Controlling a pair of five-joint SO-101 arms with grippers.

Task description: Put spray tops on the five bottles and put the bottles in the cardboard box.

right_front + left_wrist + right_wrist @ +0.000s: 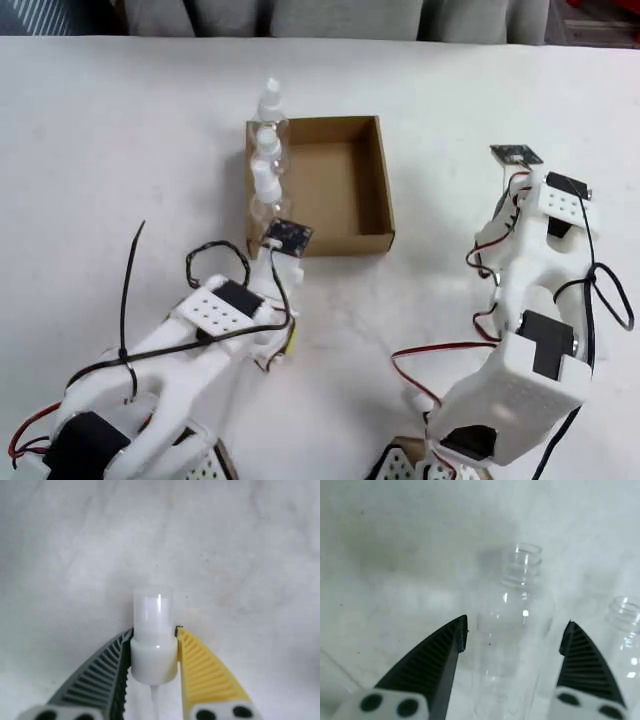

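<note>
My left gripper [153, 631] is shut on a white spray top [154, 650], pinched between its grey and yellow fingers just above the white table. In the high view this gripper [274, 345] sits close in front of the cardboard box [368, 185]. Three clear bottles with white spray tops [267, 150] line the inside of the box's left wall. My right gripper [515, 627] is open, and its black fingers stand on either side of a clear uncapped bottle [512, 625] without touching it. A second uncapped bottle [625, 630] stands beside it.
The right arm [530, 300] stretches over the right side of the table [120, 130] and hides what lies under it. Red and black cables loop around both arms. The right part of the box floor is bare.
</note>
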